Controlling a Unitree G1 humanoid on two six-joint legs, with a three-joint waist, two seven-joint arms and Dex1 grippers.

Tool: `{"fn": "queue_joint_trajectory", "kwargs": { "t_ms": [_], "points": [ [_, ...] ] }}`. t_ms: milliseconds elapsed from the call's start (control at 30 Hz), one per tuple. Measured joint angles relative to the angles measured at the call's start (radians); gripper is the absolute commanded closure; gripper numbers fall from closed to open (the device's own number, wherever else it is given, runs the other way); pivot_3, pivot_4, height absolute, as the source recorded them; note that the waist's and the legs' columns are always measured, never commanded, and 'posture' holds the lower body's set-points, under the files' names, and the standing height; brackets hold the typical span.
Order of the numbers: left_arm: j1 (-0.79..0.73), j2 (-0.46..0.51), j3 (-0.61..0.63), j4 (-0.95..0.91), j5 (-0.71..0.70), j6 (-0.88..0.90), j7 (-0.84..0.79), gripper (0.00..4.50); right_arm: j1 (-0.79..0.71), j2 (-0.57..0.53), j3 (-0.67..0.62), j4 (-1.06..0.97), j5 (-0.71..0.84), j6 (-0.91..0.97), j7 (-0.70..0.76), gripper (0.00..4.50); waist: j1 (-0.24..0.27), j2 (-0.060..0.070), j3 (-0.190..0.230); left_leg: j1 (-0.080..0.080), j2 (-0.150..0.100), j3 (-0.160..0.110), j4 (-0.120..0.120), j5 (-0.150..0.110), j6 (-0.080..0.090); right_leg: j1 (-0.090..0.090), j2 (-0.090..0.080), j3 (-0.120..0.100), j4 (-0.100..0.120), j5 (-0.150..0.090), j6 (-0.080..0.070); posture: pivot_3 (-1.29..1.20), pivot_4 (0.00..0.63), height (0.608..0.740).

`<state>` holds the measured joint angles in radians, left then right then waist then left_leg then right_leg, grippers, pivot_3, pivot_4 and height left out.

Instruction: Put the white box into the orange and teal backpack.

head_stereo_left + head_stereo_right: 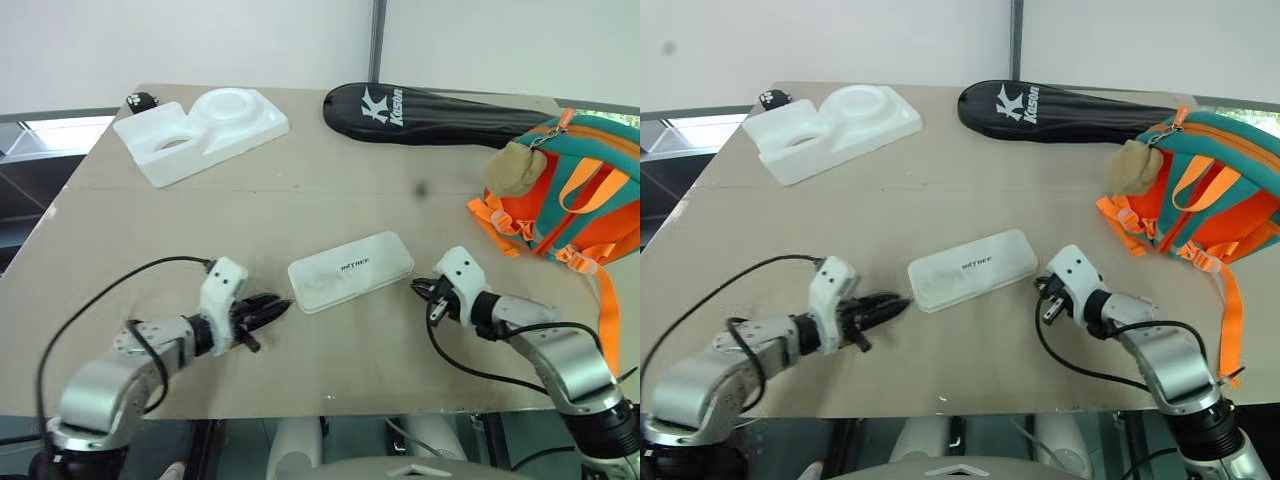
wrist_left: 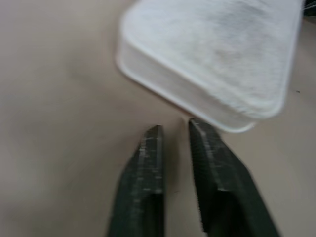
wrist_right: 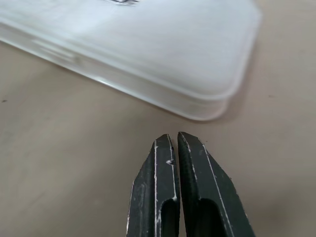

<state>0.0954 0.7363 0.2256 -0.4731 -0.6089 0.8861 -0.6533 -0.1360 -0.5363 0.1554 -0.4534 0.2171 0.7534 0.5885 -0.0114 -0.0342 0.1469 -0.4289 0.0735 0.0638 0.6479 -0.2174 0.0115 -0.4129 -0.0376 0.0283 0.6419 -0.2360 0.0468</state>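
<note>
At lower left, the left gripper points at the white box, fingers slightly parted, holding nothing. The box lies flat at centre, long axis rising toward the right, dark lettering on its lid. The right gripper, pressed together, sits just beside its right end. The orange and teal backpack lies at right.

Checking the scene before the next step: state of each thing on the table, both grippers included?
white box: lid shut, lying flat on the table, not held.
orange and teal backpack: lying at the table's right edge; whether it is open, cannot tell.
black racket bag: lying flat, closed.
white foam tray: hollows empty.
left gripper: slightly open, empty.
right gripper: shut, empty.
</note>
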Motion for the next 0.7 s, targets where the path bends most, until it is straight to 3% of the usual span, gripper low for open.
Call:
{"fn": "queue_joint_trajectory", "kwargs": {
  "t_ms": [100,133,167,267,367,567,700],
  "points": [
    [-0.009,0.059,0.115,0.074,-0.120,0.118,-0.064,0.61,-0.025,-0.038,-0.051,0.017,0.018,-0.011,0.024,4.50,-0.002,0.000,0.000,0.000,0.000,0.000,-0.001,0.000,0.000,-0.001,0.001,0.000,0.000,0.000,0.000,0.00,0.150,0.740],
    [-0.034,0.098,0.171,0.120,-0.211,0.234,-0.090,0.22,-0.057,-0.048,-0.061,0.044,0.020,-0.023,0.033,4.50,-0.004,0.000,0.001,0.000,0.001,-0.001,-0.001,0.000,0.000,-0.001,0.001,0.000,0.000,0.000,0.000,0.00,0.150,0.740],
    [-0.046,0.106,0.196,0.137,-0.245,0.276,-0.093,0.10,-0.067,-0.050,-0.067,0.050,0.019,-0.028,0.035,4.50,-0.003,0.001,0.001,0.000,0.000,-0.001,-0.001,0.000,0.000,-0.001,0.001,-0.001,0.000,0.000,0.000,0.00,0.150,0.740],
    [-0.162,0.091,0.264,0.232,-0.434,0.498,-0.083,0.10,-0.125,-0.049,-0.052,0.108,0.005,-0.066,0.038,4.50,0.001,0.001,0.001,0.000,0.000,-0.002,0.000,0.000,0.000,0.000,0.001,-0.001,0.001,0.000,0.001,0.00,0.150,0.740],
    [-0.274,0.039,0.281,0.320,-0.502,0.661,-0.008,0.10,-0.215,-0.046,-0.006,0.203,-0.048,-0.118,0.038,4.50,-0.001,0.000,0.001,0.000,0.000,-0.002,0.002,0.000,0.000,0.001,0.001,-0.001,0.001,0.000,0.001,0.00,0.150,0.740],
    [-0.373,-0.109,0.232,0.381,-0.516,0.721,0.209,0.10,-0.364,-0.036,0.126,0.422,-0.172,-0.193,0.061,4.50,0.004,0.001,0.000,-0.001,-0.001,-0.003,0.000,0.000,0.000,0.000,0.002,-0.001,0.001,0.002,0.004,0.00,0.150,0.740],
    [-0.407,-0.217,0.241,0.371,-0.537,0.716,0.324,0.10,-0.379,-0.007,0.185,0.449,-0.199,-0.219,0.112,4.50,0.010,0.004,-0.002,0.000,-0.001,-0.003,0.002,0.000,0.000,0.003,0.001,-0.001,0.001,0.003,0.004,0.00,0.150,0.740]
  ]
}}
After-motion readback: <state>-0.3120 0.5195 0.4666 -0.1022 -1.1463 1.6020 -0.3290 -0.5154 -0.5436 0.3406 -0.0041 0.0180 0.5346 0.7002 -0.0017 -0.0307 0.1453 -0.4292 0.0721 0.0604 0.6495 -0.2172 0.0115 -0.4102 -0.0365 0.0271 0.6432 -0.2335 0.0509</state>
